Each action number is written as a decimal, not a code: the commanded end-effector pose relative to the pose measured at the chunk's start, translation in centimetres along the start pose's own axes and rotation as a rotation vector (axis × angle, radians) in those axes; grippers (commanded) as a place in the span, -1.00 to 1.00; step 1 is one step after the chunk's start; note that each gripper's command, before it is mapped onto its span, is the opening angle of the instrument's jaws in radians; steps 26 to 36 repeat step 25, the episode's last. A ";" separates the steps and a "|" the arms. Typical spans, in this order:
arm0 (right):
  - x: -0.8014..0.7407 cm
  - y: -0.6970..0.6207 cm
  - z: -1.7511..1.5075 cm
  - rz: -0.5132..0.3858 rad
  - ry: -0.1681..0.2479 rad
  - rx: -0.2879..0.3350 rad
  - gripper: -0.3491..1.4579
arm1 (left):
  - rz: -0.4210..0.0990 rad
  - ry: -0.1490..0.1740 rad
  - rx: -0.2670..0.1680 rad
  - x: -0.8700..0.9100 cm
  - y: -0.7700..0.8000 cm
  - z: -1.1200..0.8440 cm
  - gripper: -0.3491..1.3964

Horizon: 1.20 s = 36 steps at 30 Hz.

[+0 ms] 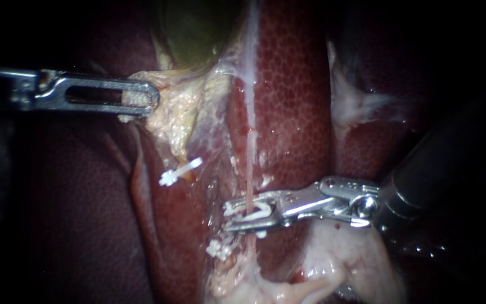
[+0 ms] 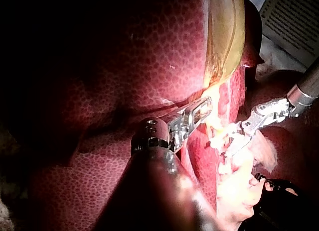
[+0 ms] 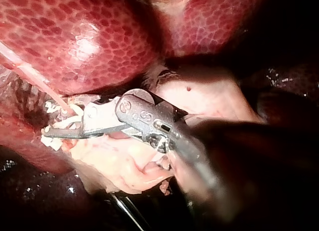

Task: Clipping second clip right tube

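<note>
My left instrument [image 1: 148, 99] comes in from the left, its slotted jaws shut on the yellowish fatty tissue [image 1: 178, 115] below the green gallbladder [image 1: 192, 28]. My right instrument [image 1: 237, 218] reaches in from the right. Its jaws are open, holding a still-open white clip [image 1: 252, 211] that sits around the thin pink right tube [image 1: 251, 163]. Lower on that tube sits another white clip [image 1: 220, 248]. A third white clip [image 1: 180, 171] lies on the left tube. The right wrist view shows the right instrument's jaws [image 3: 56, 132] at the tube [image 3: 35, 79], among white clip material.
Mottled red liver [image 1: 293, 95] lies on both sides of the tubes. Pale loose tissue [image 1: 338, 259] lies under the right instrument's shaft. In the left wrist view a printed sheet [image 2: 291, 22] lies beyond the liver, and both instruments [image 2: 202, 109] [image 2: 232, 141] work close together.
</note>
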 end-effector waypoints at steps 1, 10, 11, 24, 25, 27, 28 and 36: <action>0.01 -0.02 0.00 0.008 -0.005 0.005 -0.74 | 0.000 0.000 0.000 0.00 0.00 0.00 -1.00; 0.01 -0.05 -0.01 0.033 -0.021 0.041 -1.00 | 0.000 0.000 0.000 0.00 -0.01 0.00 -1.00; 0.01 -0.06 -0.01 0.033 -0.022 0.042 -1.00 | 0.000 0.000 0.000 0.00 -0.01 0.00 -1.00; 0.01 -0.04 -0.02 0.038 -0.022 0.042 -1.00 | 0.000 0.001 0.002 0.00 -0.02 0.00 -1.00; 0.01 -0.04 -0.02 0.039 -0.022 0.042 -0.96 | 0.000 0.001 0.002 0.00 -0.02 0.00 -1.00; 0.01 -0.04 -0.02 0.039 -0.022 0.042 -0.96 | 0.000 0.001 0.002 0.00 -0.02 0.00 -1.00; 0.01 -0.04 -0.02 0.039 -0.022 0.042 -0.96 | 0.000 0.001 0.002 0.00 -0.02 0.00 -1.00; 0.01 -0.04 -0.02 0.039 -0.022 0.042 -0.96 | 0.000 0.001 0.002 0.00 -0.02 0.00 -1.00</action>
